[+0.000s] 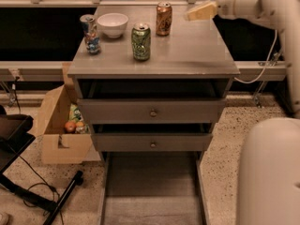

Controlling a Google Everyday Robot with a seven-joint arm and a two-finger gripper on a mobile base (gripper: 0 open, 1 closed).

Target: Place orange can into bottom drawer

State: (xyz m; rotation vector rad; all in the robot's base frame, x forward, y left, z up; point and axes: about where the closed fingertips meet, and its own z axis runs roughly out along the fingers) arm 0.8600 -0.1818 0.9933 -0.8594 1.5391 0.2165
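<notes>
Drawer territory up front: the bottom drawer (150, 191) stands pulled well out toward us, its flat grey floor bare between low side walls. Off to the near right, the robot's pale body (269, 172) fills the corner. Just above the drawer come the two upper drawers (153, 128), each with a round knob, both slightly ajar. To the left of the cabinet a cardboard box (56, 139) sits on the speckled floor, open-topped, with what may be fruit and packets inside; hard to make out. On to the cabinet top (192, 50): the green can (140, 42) stands upright nearest the front, the blue-and-silver can (90, 33) at the left edge, and a white bowl (112, 24) just behind and between them. Furthest back, the orange can (163, 18) stands upright near the rear edge, right of the bowl, nothing touching it. And there's the gripper (200, 11), a tan wedge on the white arm (248, 1), hovering at the back right of the top, near the orange can but apart from it, holding nothing; it is spread wide open.
</notes>
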